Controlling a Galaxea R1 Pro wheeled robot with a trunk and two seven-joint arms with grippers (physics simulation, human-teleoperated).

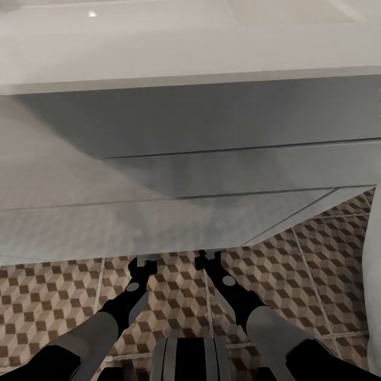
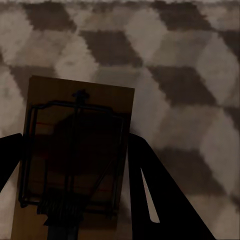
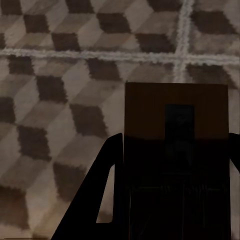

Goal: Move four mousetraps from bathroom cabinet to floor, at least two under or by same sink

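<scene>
1. The left gripper (image 2: pixel 75 165) holds 1 mousetrap (image 2: pixel 75 155) between its dark fingers, close above the bathroom floor (image 2: pixel 180 75).
2. The right gripper (image 3: pixel 175 175) also grips a second mousetrap (image 3: pixel 175 130) over the tiles.
3. In the head view both grippers reach under the white vanity (image 1: pixel 211 159), at lower centre.
4. I judge that 2 traps are almost placed; 2 more remain to fetch.
</scene>
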